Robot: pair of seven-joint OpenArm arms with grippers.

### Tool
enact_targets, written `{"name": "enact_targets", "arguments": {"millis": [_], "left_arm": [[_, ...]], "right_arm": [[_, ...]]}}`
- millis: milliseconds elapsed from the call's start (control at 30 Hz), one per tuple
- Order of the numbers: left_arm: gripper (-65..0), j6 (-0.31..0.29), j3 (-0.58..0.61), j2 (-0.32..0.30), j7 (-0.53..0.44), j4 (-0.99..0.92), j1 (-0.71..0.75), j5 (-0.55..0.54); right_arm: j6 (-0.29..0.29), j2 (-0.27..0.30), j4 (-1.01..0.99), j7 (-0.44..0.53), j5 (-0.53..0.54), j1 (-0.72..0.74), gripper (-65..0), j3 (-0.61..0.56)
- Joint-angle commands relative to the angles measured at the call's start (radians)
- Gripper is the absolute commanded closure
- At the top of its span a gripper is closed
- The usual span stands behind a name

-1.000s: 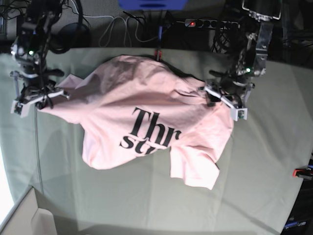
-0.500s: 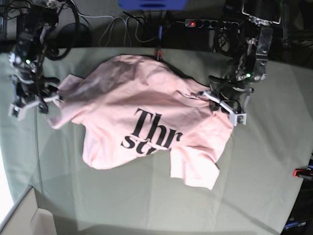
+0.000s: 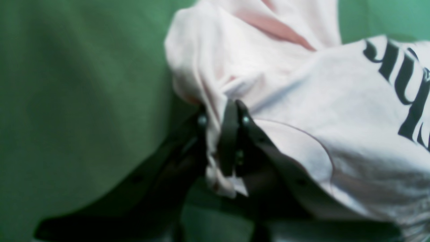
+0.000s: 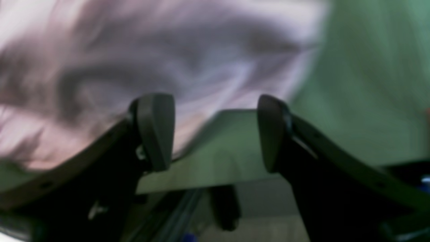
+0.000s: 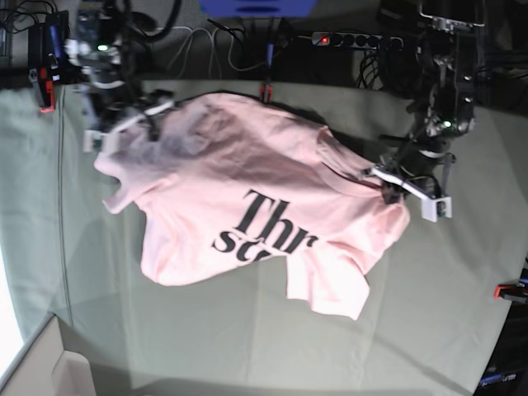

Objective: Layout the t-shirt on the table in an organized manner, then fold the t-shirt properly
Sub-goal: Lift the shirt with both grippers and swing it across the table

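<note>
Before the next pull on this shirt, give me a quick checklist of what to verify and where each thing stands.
1. Left end effector clamped on the t-shirt: ok, cloth is pinched between its shut jaws.
2. Right end effector gripping: not ok, jaws stand open with no cloth between them.
3. Shirt laid flat: not ok, it is bunched and wrinkled, and part of the lettering is folded under.
4. Shirt fully on the table: ok.
5. Which part the left end effector holds: cannot tell.

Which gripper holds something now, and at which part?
The left gripper pinches a bunched fold of the t-shirt at its edge. The right gripper is open, holding nothing.
</note>
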Motion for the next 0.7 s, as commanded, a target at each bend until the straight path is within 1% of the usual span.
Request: {"name": "enact_targets", "arguments": {"millis": [0,133,300,400,500,533,567,600,633,667], "left_arm": [[-0.2,-0.004,-0.009,-0.007,-0.022,0.016,-0.008,-0.001],[-0.2,-0.004,-0.009,-0.010,-0.022,0.016,-0.006,-0.001],[-0.2,-0.004,-0.009,-0.009,-0.022,0.016,0.008,-0.001],[-0.2,-0.004,-0.009,-0.009,-0.022,0.016,0.020,-0.001],[-0.2,-0.004,-0.009,-0.007,-0.022,0.014,0.022,-0.001],[-0.2,-0.004,-0.009,-0.009,-0.022,0.014,0.022,-0.001],[-0.2,-0.004,-0.009,-0.009,-0.022,0.017,0.022,-0.001],[-0.2,-0.004,-0.009,-0.010,-0.022,0.022,0.022,-0.001],[-0.2,-0.004,-0.009,-0.010,-0.022,0.023,0.023,-0.001],[-0.2,-0.004,-0.009,-0.012,-0.022,0.023,0.023,-0.001]], "right_arm": [[0.003,0.002,-0.003,0.016,-0.004,-0.003,-39.2,0.000],[0.000,0.001,-0.100,0.018,-0.004,-0.002,-39.2,-0.056],[-0.002,0.002,-0.198,0.019,-0.004,0.030,-39.2,-0.059],[-0.002,0.001,-0.209,0.019,-0.004,0.034,-39.0,-0.067],[-0.002,-0.022,-0.210,0.019,-0.004,0.050,-38.4,-0.078],[0.000,-0.025,-0.210,0.019,-0.004,0.053,-37.1,-0.082],[0.000,-0.025,-0.210,0.019,-0.004,0.055,-34.4,-0.090],[0.000,-0.025,-0.210,0.019,-0.004,0.052,-29.9,-0.101],[0.001,-0.027,-0.210,0.018,-0.004,0.050,-23.7,-0.115],[0.001,-0.024,-0.207,0.018,-0.004,0.050,-15.8,-0.128]]}}
